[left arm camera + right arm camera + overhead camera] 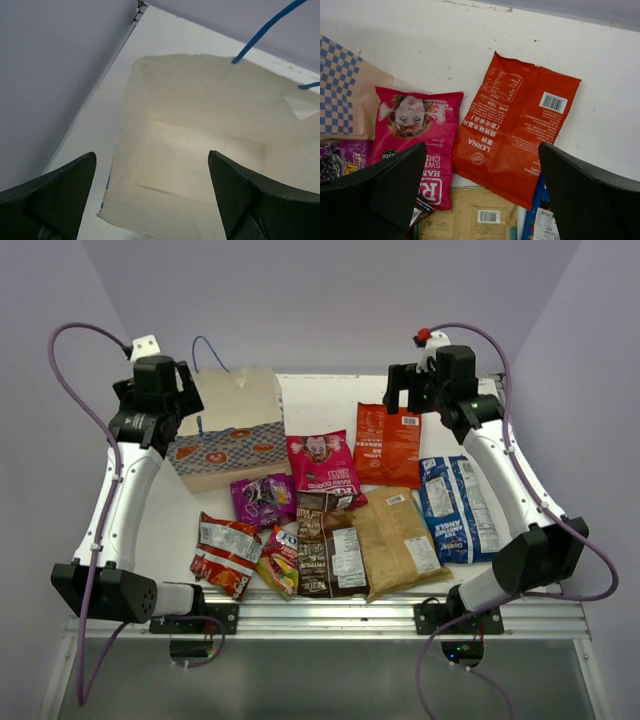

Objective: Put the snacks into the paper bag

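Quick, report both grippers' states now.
Left gripper: open, empty, facing the tan paper bag.
Right gripper: open, empty, facing the red crinkly snack packet.

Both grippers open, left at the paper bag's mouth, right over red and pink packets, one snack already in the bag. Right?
No: the left wrist view shows the paper bag empty inside. The rest holds: left gripper open at its mouth, right gripper open over the red packet and pink packet.

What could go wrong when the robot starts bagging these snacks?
The brown packet lies against the tan packet and pink packet, so lifting one may drag its neighbours.
Nothing holds the paper bag; a dropped packet might tip or shift it.
Its blue cord handle rises at the mouth and could snag the left pincer.
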